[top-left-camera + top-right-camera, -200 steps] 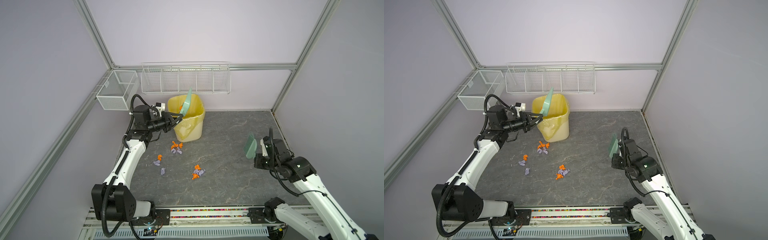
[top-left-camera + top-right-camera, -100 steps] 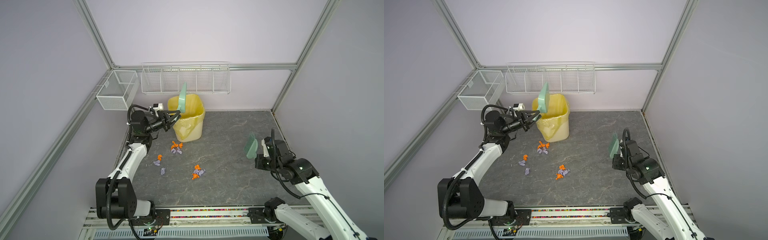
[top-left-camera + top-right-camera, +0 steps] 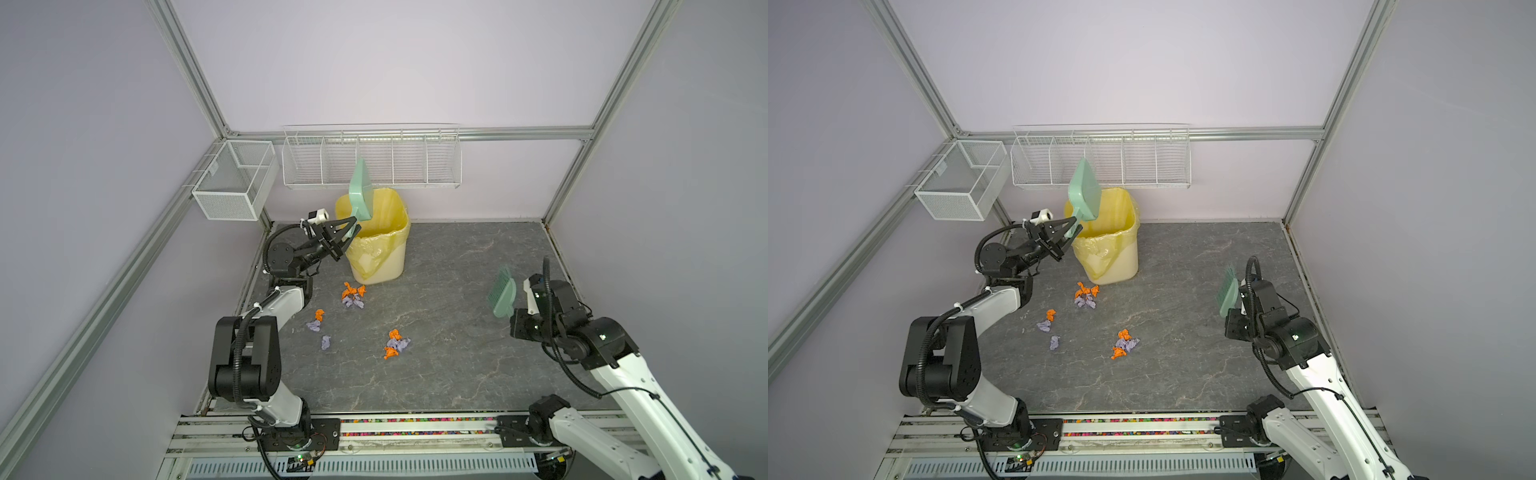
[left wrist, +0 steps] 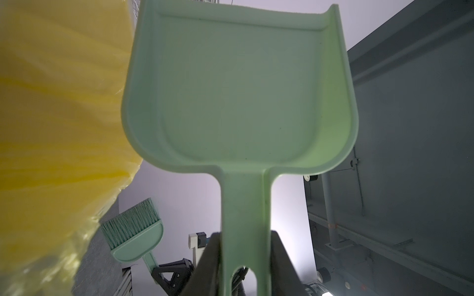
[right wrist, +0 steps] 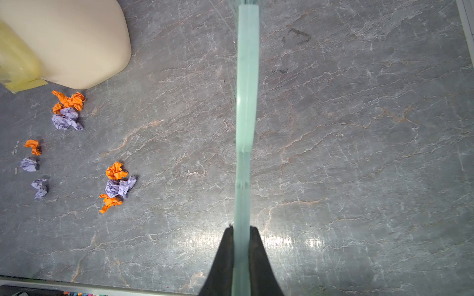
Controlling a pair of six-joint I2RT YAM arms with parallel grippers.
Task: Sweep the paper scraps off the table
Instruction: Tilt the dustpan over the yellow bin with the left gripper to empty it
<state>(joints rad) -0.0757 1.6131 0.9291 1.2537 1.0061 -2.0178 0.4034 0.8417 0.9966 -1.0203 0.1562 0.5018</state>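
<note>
The paper scraps [image 3: 353,294] — small crumpled wads of bright orange and pale lilac — lie on the dark grey veined desk [image 3: 457,270] in 3 loose groups: 1 cluster just beside the base of the yellow-lined bin [image 3: 380,253], a few singles farther from it, and 1 more cluster farther still. The left gripper [image 3: 348,232] is clamped on the handle of the mint-green dustpan [image 3: 360,191], held nearly upright over the bin's rim. The right gripper [image 3: 512,319] pinches the matching brush [image 3: 503,297] by its handle, well apart from the bin.

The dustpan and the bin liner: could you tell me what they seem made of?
Dustpan: probably moulded plastic, mint green, smooth satin; one piece with rounded walls. Bin liner: likely thin plastic film, yellow, translucent, wrinkled and loosely draped.
</note>
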